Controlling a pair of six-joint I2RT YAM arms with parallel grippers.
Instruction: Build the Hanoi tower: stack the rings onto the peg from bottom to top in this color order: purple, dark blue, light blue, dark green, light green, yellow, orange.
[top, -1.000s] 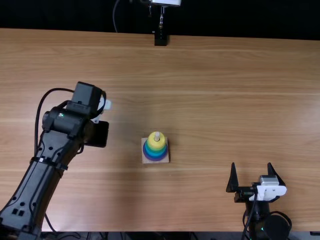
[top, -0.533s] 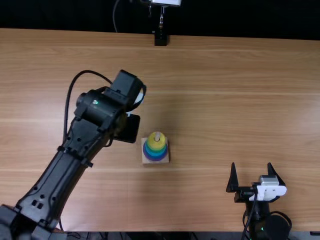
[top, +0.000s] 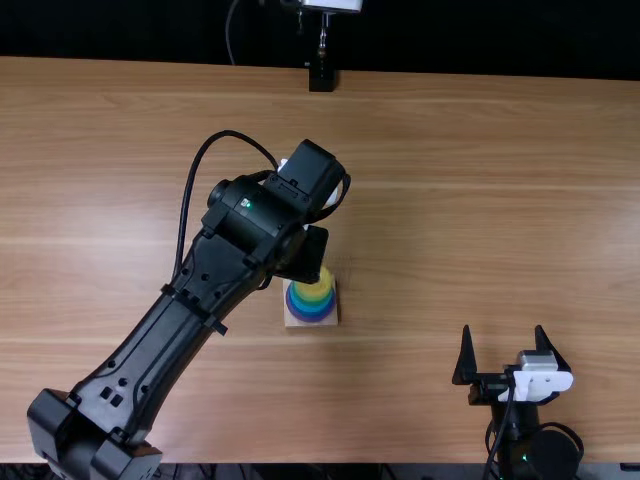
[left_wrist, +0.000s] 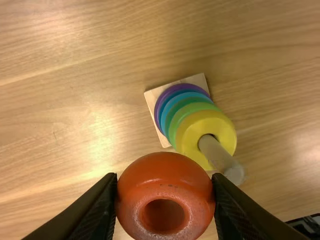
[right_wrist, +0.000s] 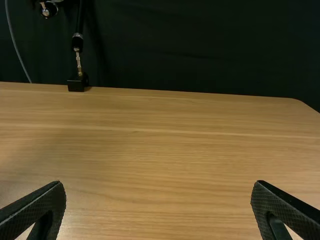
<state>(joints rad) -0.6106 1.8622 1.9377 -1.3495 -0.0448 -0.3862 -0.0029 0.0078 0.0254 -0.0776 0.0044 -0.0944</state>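
peg (left_wrist: 216, 153) hidden from above by the left arm (top: 245, 225), orange ring (left_wrist: 165, 181) pinched in its claw (top: 331, 198)

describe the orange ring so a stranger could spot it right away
On the wooden table, find the peg with the yellow ring uppermost. Near it, the left hand grips the orange ring, the only one off the peg.

From above I look steeply down and forward on the bench (top: 480, 200); my left wrist view peers closely down at the rings (left_wrist: 223, 131), my right looks low toward the far stand (right_wrist: 77, 82); top shares both.
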